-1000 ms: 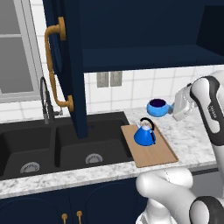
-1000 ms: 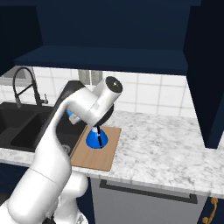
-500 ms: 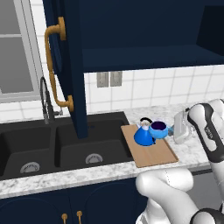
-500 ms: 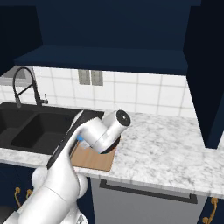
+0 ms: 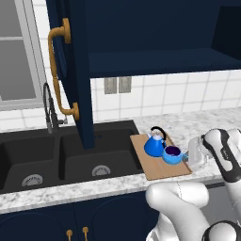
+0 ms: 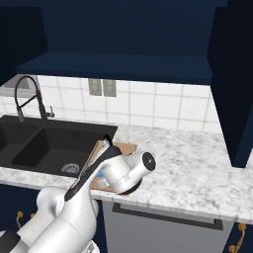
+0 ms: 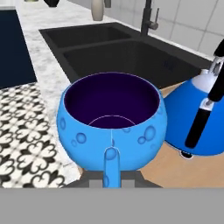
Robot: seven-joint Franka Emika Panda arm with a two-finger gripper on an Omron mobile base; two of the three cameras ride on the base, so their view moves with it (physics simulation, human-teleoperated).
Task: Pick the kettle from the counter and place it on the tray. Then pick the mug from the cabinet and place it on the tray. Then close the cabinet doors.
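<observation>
Blue mug (image 7: 112, 124) hangs by its handle in the clamped jaws, beside the kettle (image 5: 155, 142) on the tray (image 5: 155, 170) near the counter's front edge. Lowering it flat onto bare board, clear of the kettle, looks the sound move.

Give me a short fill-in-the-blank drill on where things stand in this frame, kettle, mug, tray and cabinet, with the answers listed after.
1. The kettle stands on the ____.
2. The gripper is shut on the handle of the ____.
3. Beside the tray, set into the counter, lies a black double ____.
4. The cabinet door with the brass handle stands ____.

Missing words: tray; mug; sink; open
</observation>
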